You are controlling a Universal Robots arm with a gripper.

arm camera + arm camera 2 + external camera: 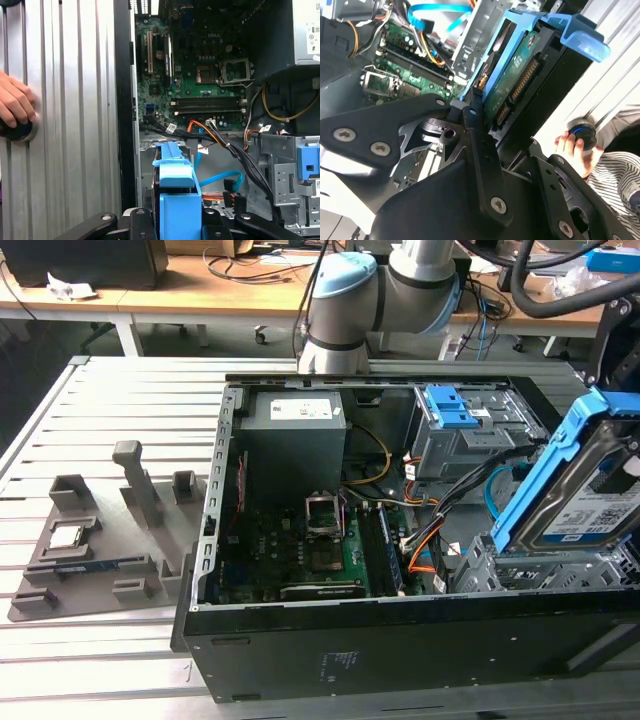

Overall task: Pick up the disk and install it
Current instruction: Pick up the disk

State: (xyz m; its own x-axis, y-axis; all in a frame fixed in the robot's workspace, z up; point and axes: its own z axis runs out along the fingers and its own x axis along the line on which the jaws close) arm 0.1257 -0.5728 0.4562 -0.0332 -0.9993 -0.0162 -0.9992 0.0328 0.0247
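The disk [588, 502], a silver hard drive in a blue plastic frame, hangs tilted over the corner of the open computer case [400, 640] at the exterior view's right. In both wrist views my gripper [502, 127] [175, 220] is shut on the disk [512, 82], one black finger on each side of its blue frame [176, 192]. The disk's lower end is just above a grey metal drive bay [545, 562] inside the case. The drive's green circuit-board side and connector face the second wrist view.
Black, orange and blue cables [455, 520] run across the case beside the bay. A grey cage with a blue latch [455, 412] sits deeper in. A grey fixture [95, 540] lies on the slatted table. A person's hand [15, 105] rests on a round knob beside the case.
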